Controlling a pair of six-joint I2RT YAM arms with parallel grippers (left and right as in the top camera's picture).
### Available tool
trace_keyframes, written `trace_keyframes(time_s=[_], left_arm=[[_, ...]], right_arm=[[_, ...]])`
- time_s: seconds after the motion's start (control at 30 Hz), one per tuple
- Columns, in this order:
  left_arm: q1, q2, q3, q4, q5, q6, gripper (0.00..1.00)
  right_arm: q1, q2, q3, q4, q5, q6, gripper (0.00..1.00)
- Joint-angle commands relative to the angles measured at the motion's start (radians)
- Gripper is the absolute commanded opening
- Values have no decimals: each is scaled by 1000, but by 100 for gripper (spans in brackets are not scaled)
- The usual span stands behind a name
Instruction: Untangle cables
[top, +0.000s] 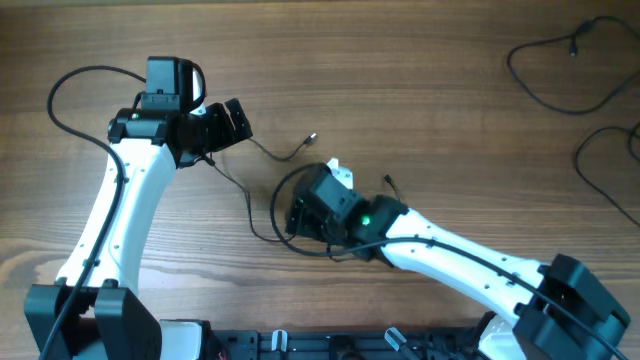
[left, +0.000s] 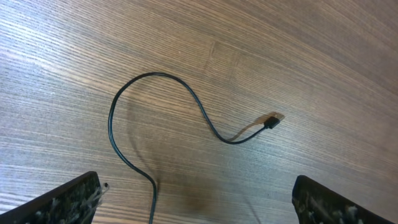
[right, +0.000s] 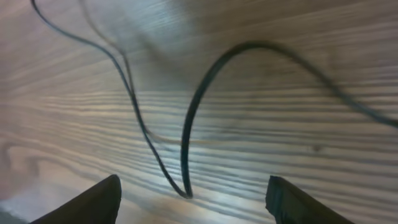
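With the left gripper (left: 196, 186) and right gripper (right: 193, 186) both spread wide and empty, and the cables (top: 275, 155) looped mid-frame in the overhead view, the right one should probably pinch a strand, then move it while the left stays still.

- Overhead: straight down on the table (top: 420, 90), far, whole scene.
- Left wrist: steeply downward, near; shares the cable (left: 151, 74) at overhead centre.
- Right wrist: low, very near the tabletop.
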Motion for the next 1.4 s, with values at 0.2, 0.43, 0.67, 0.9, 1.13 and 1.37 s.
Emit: trace_keyframes(time_s=[0.2,0.43,0.67,0.9,1.13,1.37], left_arm=[[-2,-6,3,3,8,5,100],[-2,-6,3,3,8,5,100],[-2,-6,3,3,8,5,100],[-2,-6,3,3,8,5,100],[-2,-6,3,3,8,5,100],[-2,-6,3,3,8,5,100]], right_arm=[[24,47,-77,114,130,19,48],[24,49,-77,207,240,18,14],[-32,-40,-56,189,324,-311,4],[-189,-454,-33,119,323,-795,4],[-224,-725,-33,19,364,-1054,4],[-224,-619,-51,-101,190,-1052,4]])
